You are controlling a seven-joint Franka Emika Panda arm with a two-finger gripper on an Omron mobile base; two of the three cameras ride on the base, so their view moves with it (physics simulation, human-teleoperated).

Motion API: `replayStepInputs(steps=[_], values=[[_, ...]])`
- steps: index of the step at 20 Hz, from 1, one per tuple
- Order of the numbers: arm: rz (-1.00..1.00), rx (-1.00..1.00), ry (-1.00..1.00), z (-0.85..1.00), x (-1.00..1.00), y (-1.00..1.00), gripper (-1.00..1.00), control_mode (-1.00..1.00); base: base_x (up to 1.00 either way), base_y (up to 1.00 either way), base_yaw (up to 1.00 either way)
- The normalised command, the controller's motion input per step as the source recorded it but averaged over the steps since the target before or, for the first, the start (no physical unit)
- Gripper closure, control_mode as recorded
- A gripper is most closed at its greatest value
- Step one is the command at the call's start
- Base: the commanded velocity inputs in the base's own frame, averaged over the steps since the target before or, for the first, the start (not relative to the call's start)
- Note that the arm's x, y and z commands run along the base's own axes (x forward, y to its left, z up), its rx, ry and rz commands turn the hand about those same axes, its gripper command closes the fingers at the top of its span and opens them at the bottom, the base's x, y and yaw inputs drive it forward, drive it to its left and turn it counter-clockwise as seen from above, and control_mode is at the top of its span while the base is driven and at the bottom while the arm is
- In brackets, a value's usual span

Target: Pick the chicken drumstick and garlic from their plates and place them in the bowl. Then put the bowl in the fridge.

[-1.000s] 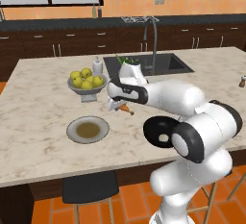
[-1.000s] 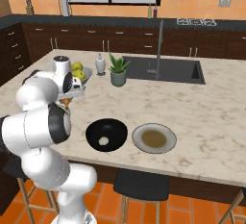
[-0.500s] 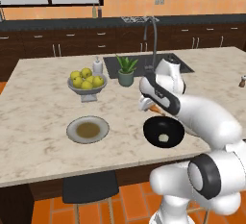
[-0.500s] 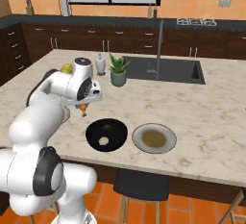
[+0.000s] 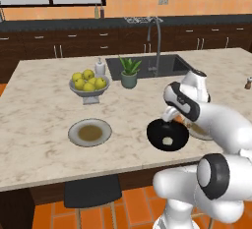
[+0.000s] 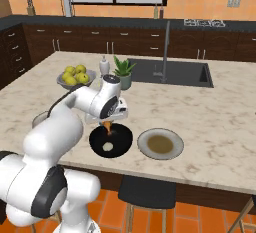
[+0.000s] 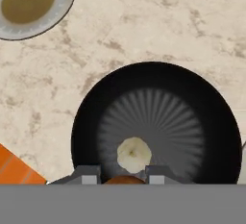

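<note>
The glossy black bowl (image 5: pixel 157 133) (image 6: pixel 121 142) (image 7: pixel 192 122) stands near the counter's front edge, and the off-white garlic (image 5: pixel 168 141) (image 6: pixel 107 147) (image 7: pixel 134 153) lies inside it. My gripper (image 5: pixel 173 120) (image 6: pixel 109 120) (image 7: pixel 123 176) hangs just above the bowl, shut on the orange-brown chicken drumstick (image 6: pixel 107 126) (image 7: pixel 125 180), whose tip points down over the bowl. Left of the bowl in the left base view lies one plate with brown sauce in it. On the bowl's other side sits the second plate (image 6: pixel 160 144), bare.
A grey footed fruit bowl (image 5: pixel 88 88) (image 6: pixel 75 78) with yellow-green fruits, a white bottle (image 5: pixel 100 67) and a potted plant (image 5: pixel 129 73) stand at the back beside the sink (image 5: pixel 147 66). A dark stool (image 5: pixel 93 193) sits under the counter's front edge.
My arm has swung from near the fruit bowl across the counter to above the black bowl, carrying the drumstick with it. The garlic and plates have stayed put.
</note>
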Motion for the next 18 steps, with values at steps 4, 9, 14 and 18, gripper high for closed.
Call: replayStepInputs(steps=[4,9,14,18], values=[[0.0,0.0,0.13,-0.38,0.19,-0.19,1.0,-1.0,0.0,0.0,0.0],[0.0,0.0,0.1,-0.38,0.08,-0.32,1.0,-1.0,0.0,0.0,0.0],[0.0,0.0,0.07,-0.39,0.06,-0.09,1.0,-1.0,0.0,0.0,0.0],[0.0,0.0,0.04,-0.4,0.12,-0.01,1.0,-1.0,0.0,0.0,0.0]])
